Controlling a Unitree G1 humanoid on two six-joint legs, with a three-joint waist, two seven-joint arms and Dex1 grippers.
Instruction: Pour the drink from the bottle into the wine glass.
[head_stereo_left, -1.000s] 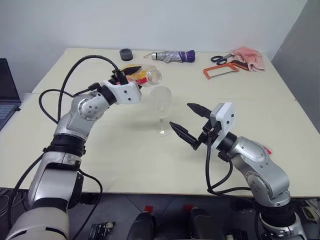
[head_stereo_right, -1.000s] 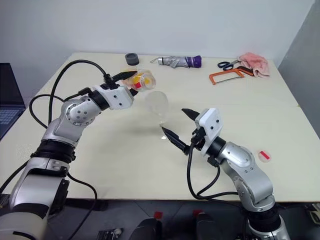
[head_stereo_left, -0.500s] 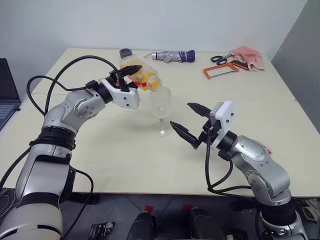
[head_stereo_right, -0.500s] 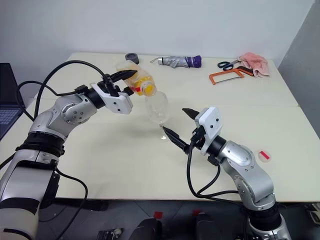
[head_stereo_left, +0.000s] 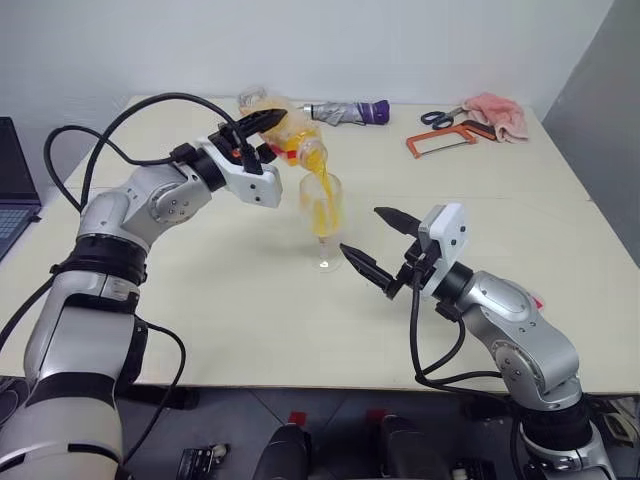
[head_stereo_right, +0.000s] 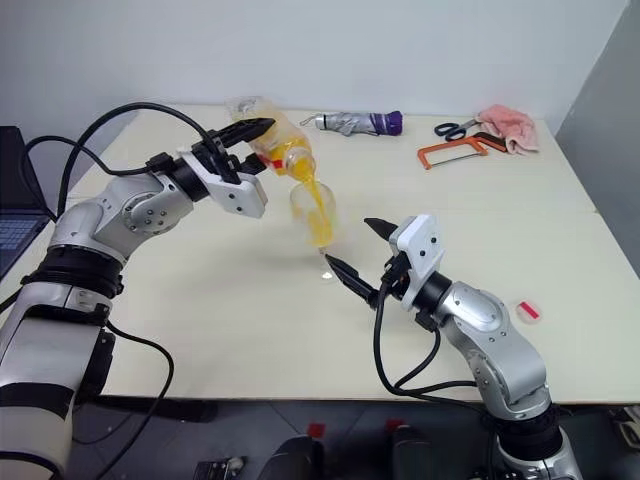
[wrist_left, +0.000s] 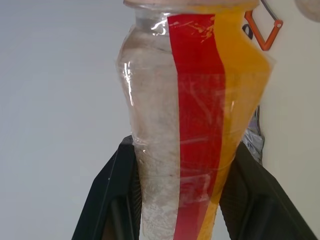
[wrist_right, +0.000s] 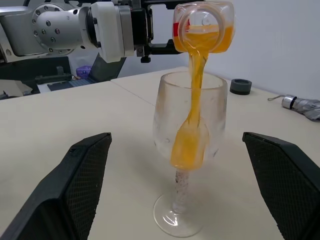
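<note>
The left gripper (head_stereo_left: 262, 133) is pinched tight on the bottle (head_stereo_left: 283, 135), its two black fingers clamped on either side of the clear body, and holds it tipped with the open mouth pointing down over the wine glass (head_stereo_left: 323, 222). The drink (wrist_right: 192, 120) runs out in an orange stream from the mouth into the bowl, where a pool of it sits at the bottom. The glass stands upright on the pale worktop (head_stereo_left: 220, 300), just below the bottle's mouth. The right gripper (head_stereo_left: 382, 246) hovers near the glass on its near right side, fingers spread wide and holding nothing, both fingers short of the glass without touching it. Along the far edge of the worktop lie a folded umbrella (head_stereo_left: 345, 111), an orange hacksaw (head_stereo_left: 435, 143), scissors (head_stereo_left: 440, 117) and a pink cloth (head_stereo_left: 497, 113)
</note>
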